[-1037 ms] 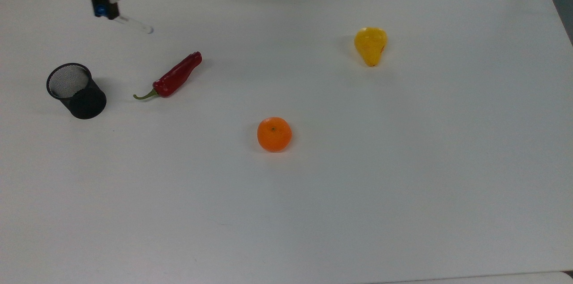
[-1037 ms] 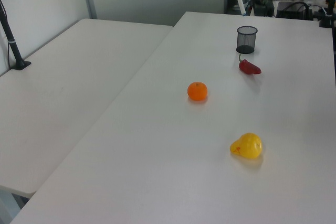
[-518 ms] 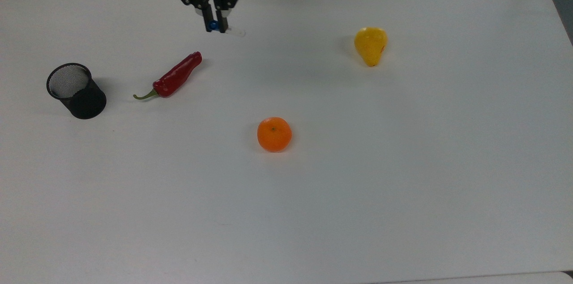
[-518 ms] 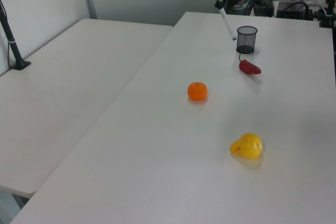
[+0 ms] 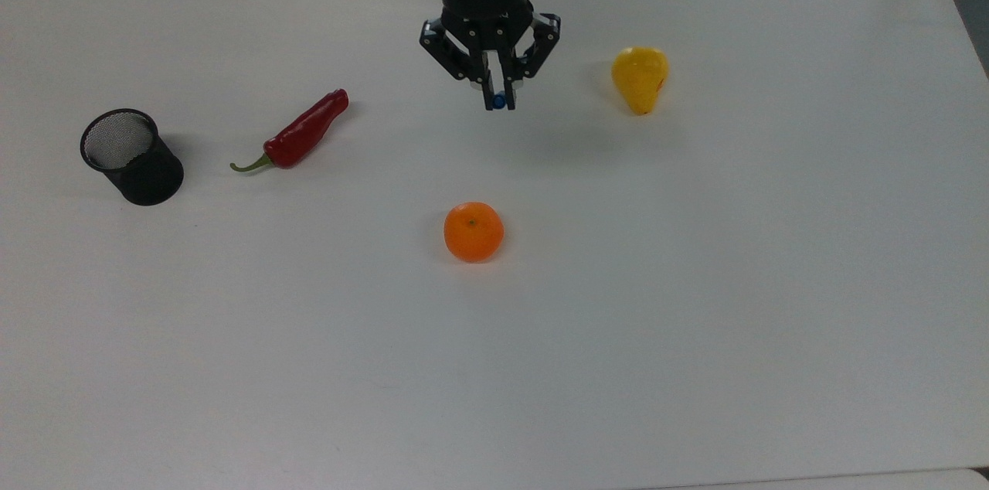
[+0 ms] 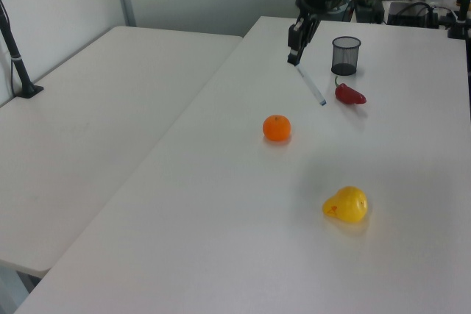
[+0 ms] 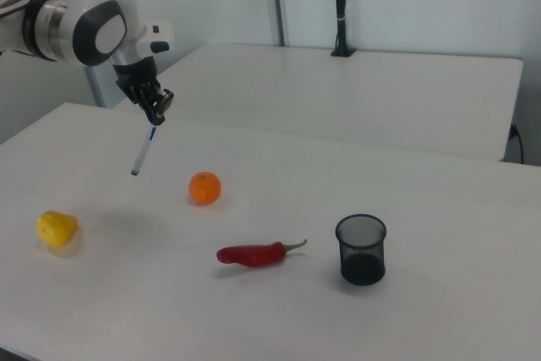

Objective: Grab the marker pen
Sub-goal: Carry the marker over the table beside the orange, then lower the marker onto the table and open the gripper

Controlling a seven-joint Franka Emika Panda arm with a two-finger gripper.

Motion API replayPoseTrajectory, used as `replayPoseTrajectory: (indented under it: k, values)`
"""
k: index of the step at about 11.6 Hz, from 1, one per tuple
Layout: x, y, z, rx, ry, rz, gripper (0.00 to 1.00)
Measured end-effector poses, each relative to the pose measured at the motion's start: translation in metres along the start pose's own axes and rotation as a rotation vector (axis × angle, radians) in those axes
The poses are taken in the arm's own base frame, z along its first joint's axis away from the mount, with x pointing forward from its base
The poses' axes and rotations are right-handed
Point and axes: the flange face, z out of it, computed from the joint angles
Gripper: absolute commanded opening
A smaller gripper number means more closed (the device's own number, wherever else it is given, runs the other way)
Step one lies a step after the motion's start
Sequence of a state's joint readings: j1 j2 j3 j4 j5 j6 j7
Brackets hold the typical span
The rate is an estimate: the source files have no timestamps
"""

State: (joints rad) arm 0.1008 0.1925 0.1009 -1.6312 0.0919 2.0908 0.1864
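- No brand, label text or other writing can be read on anything here.
- The end effector [image 5: 499,100] hangs above the white bench [image 5: 695,281], its two fingers pinching the blue-capped top of the marker pen [image 6: 310,86].
- In the left view the marker pen hangs clear of the bench, slanting down from the end effector [image 6: 294,61] toward the left view's right, its blue tip lowest, near the red chili [image 6: 350,94].
- In the right view the marker pen [image 7: 142,151] slants down toward the right view's left below the end effector [image 7: 155,121], well above the bench surface.
- The top view looks down the pen's length, so there the pen [image 5: 499,99] appears as a blue dot between the fingertips; the side views show its white barrel.
- In the top view the end effector sits between the red chili [image 5: 303,131] and the yellow pear [image 5: 640,78], with the orange [image 5: 473,231] below it in the picture.
- The black mesh cup [image 5: 131,156] stands upright at the top view's left, well apart from the pen.
- The right view shows a second white table [image 7: 380,90] behind the bench.
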Motion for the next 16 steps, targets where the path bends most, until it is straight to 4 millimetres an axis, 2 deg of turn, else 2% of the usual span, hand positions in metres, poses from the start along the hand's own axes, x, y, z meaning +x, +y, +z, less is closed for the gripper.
replayPoseTrajectory:
  k: [3,4,10,16]
  values:
    - [-0.007,-0.017,0.034,0.002,-0.048,-0.027,0.04]
    - [-0.012,-0.022,0.051,0.004,-0.055,-0.036,0.04]
    - [-0.045,-0.033,0.139,-0.028,-0.052,-0.093,0.03]
    - [-0.059,-0.042,0.193,-0.098,-0.034,-0.161,0.06]
